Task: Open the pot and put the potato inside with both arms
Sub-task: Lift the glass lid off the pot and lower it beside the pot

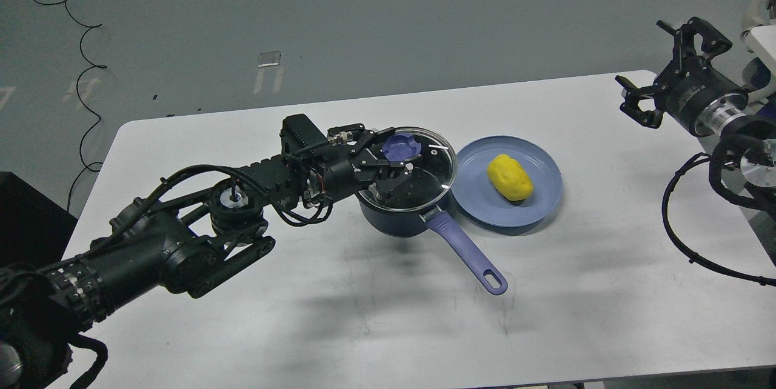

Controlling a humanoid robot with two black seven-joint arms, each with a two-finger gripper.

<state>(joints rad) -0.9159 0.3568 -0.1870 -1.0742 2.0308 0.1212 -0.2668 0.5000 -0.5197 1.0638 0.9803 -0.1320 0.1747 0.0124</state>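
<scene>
**Our left claw on the pot lid, potato waiting on the plate**

While the wide white rectangular table [376,316] fills most of the view under us, our long black jointed left arm [182,237] stretches across it from the lower left toward the middle. Our black right arm [721,110] enters from the right edge and hangs above the table's far right corner, well apart from everything else. The small dark navy saucepan, the pot [394,219], stands near the table's centre, its long lavender-purple handle [464,249] pointing toward us and to the right. A round clear glass lid [433,174] covers the pot. Just beside the pot, to its right, lies a flat round blue plate [539,201]. Our left gripper [391,156] sits over the lid, fingers drawn narrowly around the lid's purple knob [401,146]; we cannot tell whether they truly clamp it. Our right gripper [661,68] holds nothing, its black fingers spread wide in the air. The lumpy bright yellow oval potato [510,177] rests on the plate, outside the pot.
</scene>
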